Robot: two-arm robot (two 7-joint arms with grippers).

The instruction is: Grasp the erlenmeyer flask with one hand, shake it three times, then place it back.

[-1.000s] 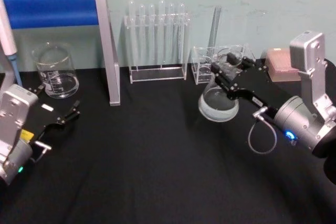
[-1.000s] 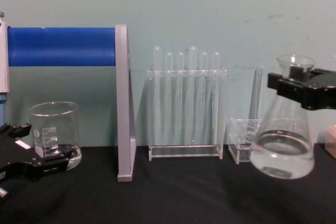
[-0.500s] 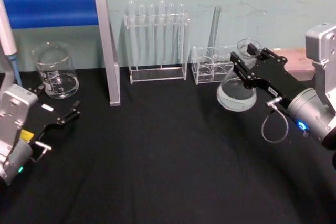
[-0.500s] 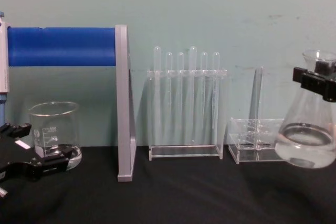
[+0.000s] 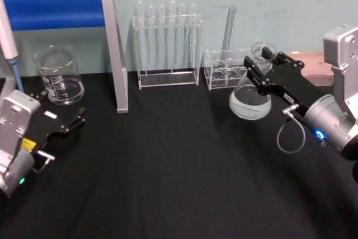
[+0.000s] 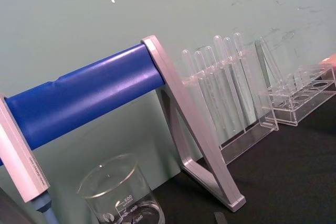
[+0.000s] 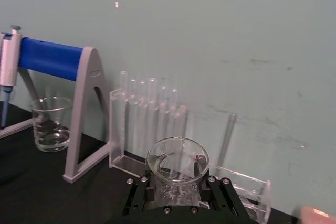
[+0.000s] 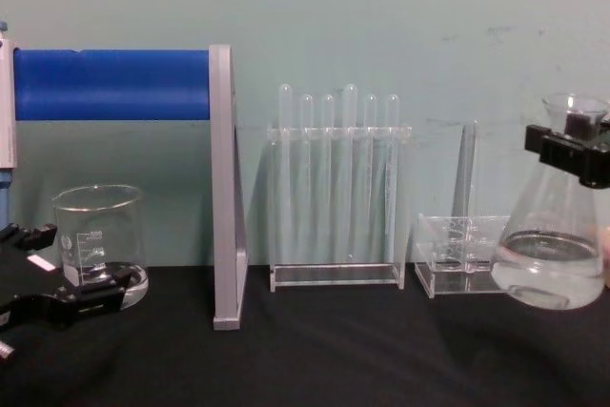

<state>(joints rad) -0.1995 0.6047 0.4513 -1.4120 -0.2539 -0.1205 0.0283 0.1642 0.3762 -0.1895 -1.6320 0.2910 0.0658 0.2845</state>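
Note:
The erlenmeyer flask (image 5: 250,100) is clear glass with a little clear liquid in its wide base. It hangs slightly tilted over the right of the black table, in front of a small clear rack. My right gripper (image 5: 263,64) is shut on its neck just under the lip. The chest view shows the flask (image 8: 553,254) at the right edge with the right gripper (image 8: 572,148) clamped high on it; its base is clear of the table. In the right wrist view the flask's mouth (image 7: 177,157) sits between the jaws. My left gripper (image 5: 60,122) rests open at the left, near the beaker.
A glass beaker (image 5: 59,76) stands at the back left beside a blue-barred pipette stand (image 5: 56,9). A rack of test tubes (image 5: 168,43) sits at the back centre. The small clear rack (image 5: 224,70) holds one tall glass tube. The front of the black table (image 5: 168,183) is bare.
A second ago the flask hung tilted, farther left. My right gripper has swung it to the right, then eased slightly back left. The left arm has not moved.

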